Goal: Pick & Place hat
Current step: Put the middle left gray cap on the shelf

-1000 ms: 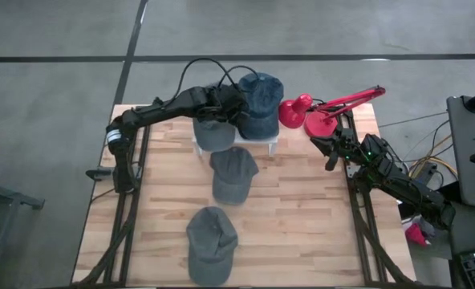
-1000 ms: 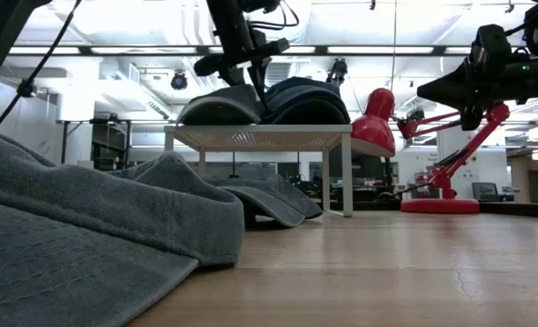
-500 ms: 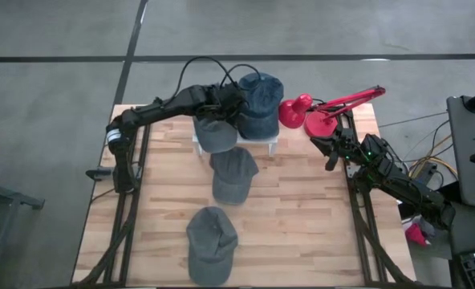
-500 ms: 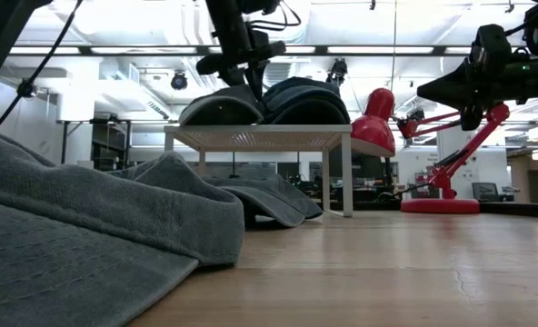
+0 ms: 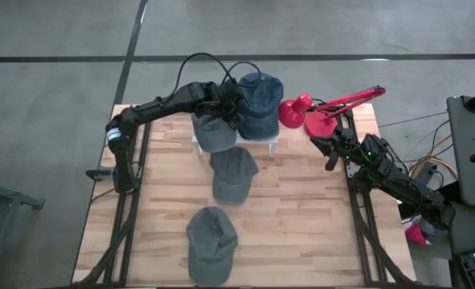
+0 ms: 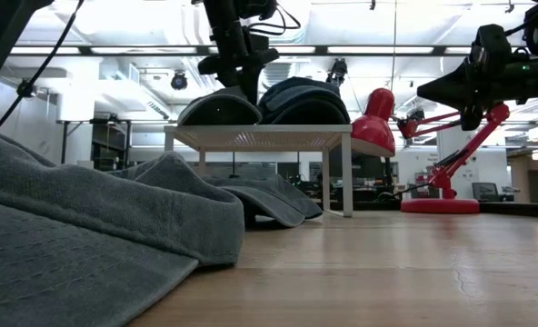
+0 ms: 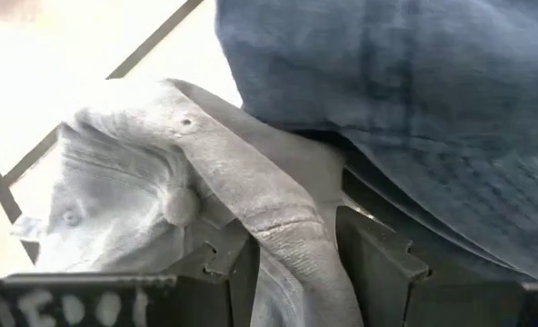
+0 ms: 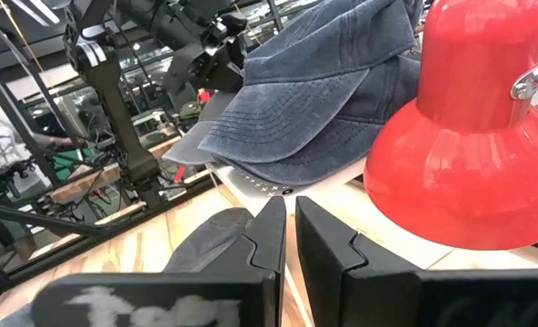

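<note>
A grey cap (image 5: 212, 135) lies on a small white stand (image 6: 260, 136) at the far middle of the table, its brim hanging over the near edge. A blue denim cap (image 5: 260, 104) sits beside it on the stand. My left gripper (image 5: 230, 110) reaches in from the left above the grey cap's crown (image 6: 219, 107) and is part open. Two more grey caps lie flat on the table, one (image 5: 232, 172) just in front of the stand and one (image 5: 211, 243) near the front edge. My right gripper (image 5: 331, 154) waits shut at the right side, touching nothing. My left gripper (image 7: 293, 250) has a raised fold of the grey cap's crown (image 7: 287, 222) between its two part-open fingers, on the side next to the blue cap (image 7: 414, 109). The fingers come slanting down from above (image 6: 235, 80). The cap rests on the stand, its cloth gathered into a ridge.
A red desk lamp (image 5: 318, 112) stands right of the stand, its shade (image 8: 469, 127) close in front of my right gripper (image 8: 290, 222). Bare wood lies to the left and right of the loose caps. Cables loop above the left arm.
My left gripper has drawn slightly toward the table's left. The grey cap's crown under it has bunched up into a narrower, rounder dome, while the cap stays on the stand. The right arm has kept still.
</note>
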Motion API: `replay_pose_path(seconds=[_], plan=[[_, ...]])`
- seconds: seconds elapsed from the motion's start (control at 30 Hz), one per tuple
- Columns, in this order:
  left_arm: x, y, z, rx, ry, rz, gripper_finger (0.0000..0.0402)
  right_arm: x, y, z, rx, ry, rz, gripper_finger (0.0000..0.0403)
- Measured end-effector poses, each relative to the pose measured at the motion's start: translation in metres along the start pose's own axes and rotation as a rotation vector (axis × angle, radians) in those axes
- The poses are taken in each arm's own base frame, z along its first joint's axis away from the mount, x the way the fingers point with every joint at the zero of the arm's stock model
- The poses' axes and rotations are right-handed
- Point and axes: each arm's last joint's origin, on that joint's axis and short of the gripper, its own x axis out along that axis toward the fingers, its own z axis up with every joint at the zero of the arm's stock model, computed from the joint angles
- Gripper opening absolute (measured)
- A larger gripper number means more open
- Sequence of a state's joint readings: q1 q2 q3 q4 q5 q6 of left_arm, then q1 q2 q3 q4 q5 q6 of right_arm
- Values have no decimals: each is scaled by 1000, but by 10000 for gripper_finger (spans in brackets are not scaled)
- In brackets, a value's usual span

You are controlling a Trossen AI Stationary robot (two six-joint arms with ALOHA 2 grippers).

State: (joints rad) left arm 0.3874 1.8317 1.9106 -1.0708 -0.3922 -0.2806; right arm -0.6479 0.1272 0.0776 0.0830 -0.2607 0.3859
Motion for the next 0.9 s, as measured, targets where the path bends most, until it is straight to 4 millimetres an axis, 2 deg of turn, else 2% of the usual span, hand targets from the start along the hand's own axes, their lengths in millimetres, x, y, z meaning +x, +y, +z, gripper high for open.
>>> replay_pose_path(seconds=[0.67, 0.9], plan=[[-8, 1, 9, 82, -46, -46, 150, 0, 0, 0, 0, 0, 0, 27], [-7, 2, 9, 95, -49, -44, 189, 0, 0, 0, 0, 0, 0, 27]])
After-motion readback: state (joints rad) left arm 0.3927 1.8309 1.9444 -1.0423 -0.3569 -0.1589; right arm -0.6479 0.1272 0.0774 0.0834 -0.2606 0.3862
